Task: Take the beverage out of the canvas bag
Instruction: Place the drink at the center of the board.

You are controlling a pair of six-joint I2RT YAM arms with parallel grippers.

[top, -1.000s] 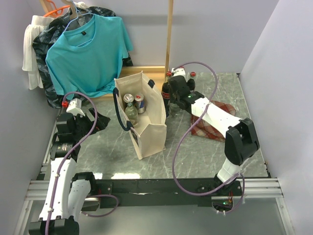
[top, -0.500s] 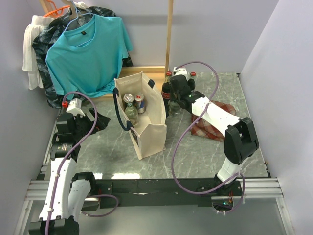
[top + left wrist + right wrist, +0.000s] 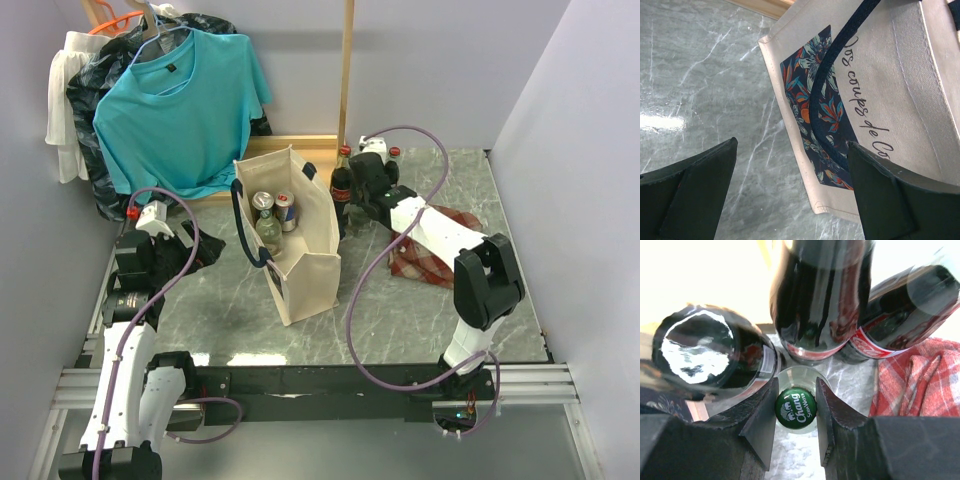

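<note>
While the right gripper (image 3: 796, 390) is clamped on the green-capped bottle (image 3: 795, 408), that beverage is outside the canvas bag (image 3: 305, 250), just right of it.
Left gripper (image 3: 790, 195) gapes empty beside the bag; farther back, seat the base flat and release without nudging the cola bottles (image 3: 822, 295).

**Left arm** (image 3: 118, 365): white tubular links, black joint housings, black motor blocks near the wrist.
**Right arm** (image 3: 440, 232): same build; its elbow joint (image 3: 486, 285) was a bulky black housing, and a small green light (image 3: 461, 411) glowed at the foot.
**Cabling:** one mauve cable per arm, hanging in loose loops. The left cable (image 3: 190, 245) ended at a red plug (image 3: 131, 212).
**Wrists:** each carried a white camera block (image 3: 152, 217).
**Left claw** (image 3: 791, 145) and **right claw** (image 3: 796, 410): two matte black, wedge-shaped fingers apiece.
</note>
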